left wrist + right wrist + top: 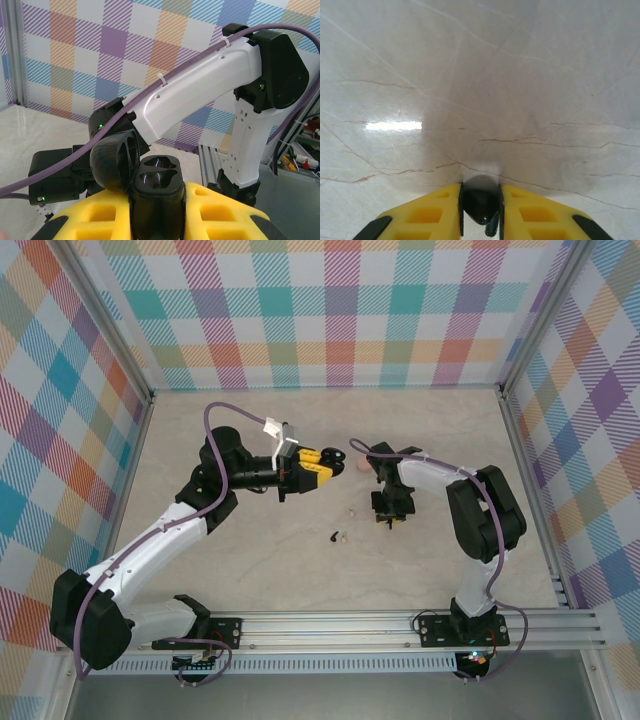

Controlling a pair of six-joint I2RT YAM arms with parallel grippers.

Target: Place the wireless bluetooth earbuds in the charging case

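So the left tool (318, 466) was clamped on the black charging case (157, 200), holding it up off the bench (250, 570) with the lid (114, 160) flipped open and both sockets looking empty. My guess is that was so the other arm could drop buds straight in. The left arm stretched diagonally from its base toward the middle, with the wrist turned so the tool lay roughly level. Across from it the right tool (480, 192) pointed straight down at the bench with its elbow folded high. Its 2 yellow fingers (427, 215) sat snug on either side of a black earbud (479, 206), so I'd call that a grip, though I couldn't tell if the bud had left the surface. 3 more buds lay loose between the arms: a pale pink earbud (351, 511) just left of the right tool, then a second black earbud (333, 535) and a second pink earbud (344, 536) close together, nearer the bases. A round pink puck (360, 466) sat just past the left tool's tip.
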